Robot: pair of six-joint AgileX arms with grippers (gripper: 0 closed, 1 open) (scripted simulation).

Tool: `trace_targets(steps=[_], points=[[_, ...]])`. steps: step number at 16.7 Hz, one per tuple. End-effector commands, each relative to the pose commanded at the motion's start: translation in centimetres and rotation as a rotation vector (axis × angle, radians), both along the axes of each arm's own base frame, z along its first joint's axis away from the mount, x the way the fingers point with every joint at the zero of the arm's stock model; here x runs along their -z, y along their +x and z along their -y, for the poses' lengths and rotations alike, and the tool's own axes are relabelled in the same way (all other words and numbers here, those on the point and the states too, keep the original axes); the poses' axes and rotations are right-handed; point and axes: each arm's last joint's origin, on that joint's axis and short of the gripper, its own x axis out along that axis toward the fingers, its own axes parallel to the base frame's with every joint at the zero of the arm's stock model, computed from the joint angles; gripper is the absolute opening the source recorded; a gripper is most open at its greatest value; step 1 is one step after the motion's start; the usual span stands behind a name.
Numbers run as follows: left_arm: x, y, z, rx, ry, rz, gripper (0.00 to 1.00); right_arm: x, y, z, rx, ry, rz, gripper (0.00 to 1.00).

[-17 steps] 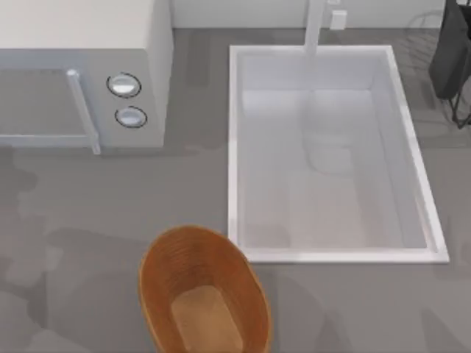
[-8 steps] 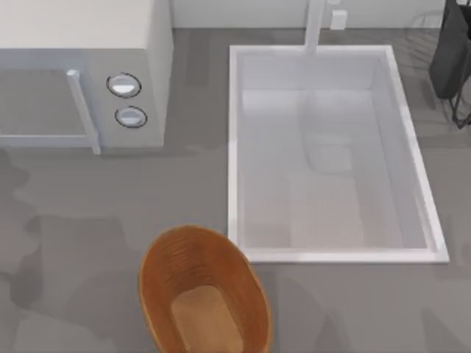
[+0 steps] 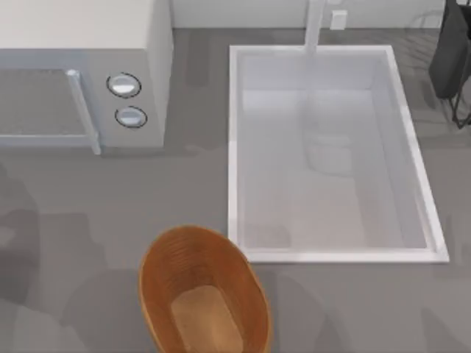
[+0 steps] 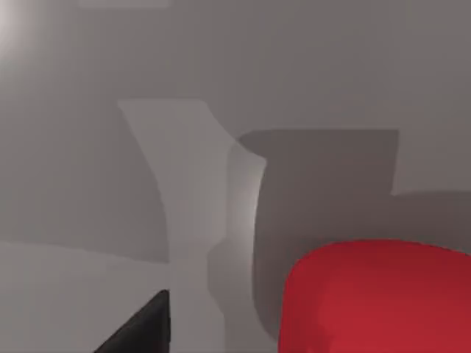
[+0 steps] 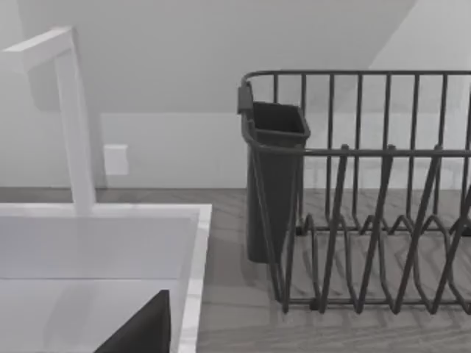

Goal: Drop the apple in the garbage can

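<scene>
Shadows shifted on table (image 3: pixel 88 198); garbage can (image 3: pixel 202 294) unmoved, apple (image 4: pixel 379 294) near left pincer; pincer states unclear.

On the surface (image 3: pixel 88 213), the garbage can (image 3: pixel 202 294) sits at the near edge, just beside the sink's (image 3: pixel 331 254) near left corner. The microwave (image 3: pixel 81 73) stands at the far left, well apart from the can. The faucet (image 3: pixel 315 26) rises behind the sink. A dish rack (image 5: pixel 368 191) stands right of the sink, a cutlery holder (image 5: pixel 274 176) on its sink-side end.

Even, soft light; broad blurred shadows mottle the grey countertop (image 3: pixel 88 243) at the top view's lower left.
</scene>
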Motion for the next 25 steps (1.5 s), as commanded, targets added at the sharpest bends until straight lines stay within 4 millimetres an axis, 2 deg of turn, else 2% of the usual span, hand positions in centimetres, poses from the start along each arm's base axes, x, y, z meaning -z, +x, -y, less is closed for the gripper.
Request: trace_targets(steps=[3, 7, 20, 25], points=[[1.9, -0.2, 0.1, 0.000, -0.003, -0.010, 1.00, 0.0, 0.0, 0.0, 0.000, 0.000, 0.000, 1.00], [2.0, -0.2, 0.1, 0.000, -0.003, -0.011, 1.00, 0.0, 0.0, 0.0, 0.000, 0.000, 0.000, 1.00], [2.0, -0.2, 0.1, 0.000, -0.003, -0.011, 0.02, 0.0, 0.0, 0.0, 0.000, 0.000, 0.000, 1.00], [2.0, -0.2, 0.1, 0.000, -0.003, -0.011, 0.00, 0.0, 0.0, 0.0, 0.000, 0.000, 0.000, 1.00]])
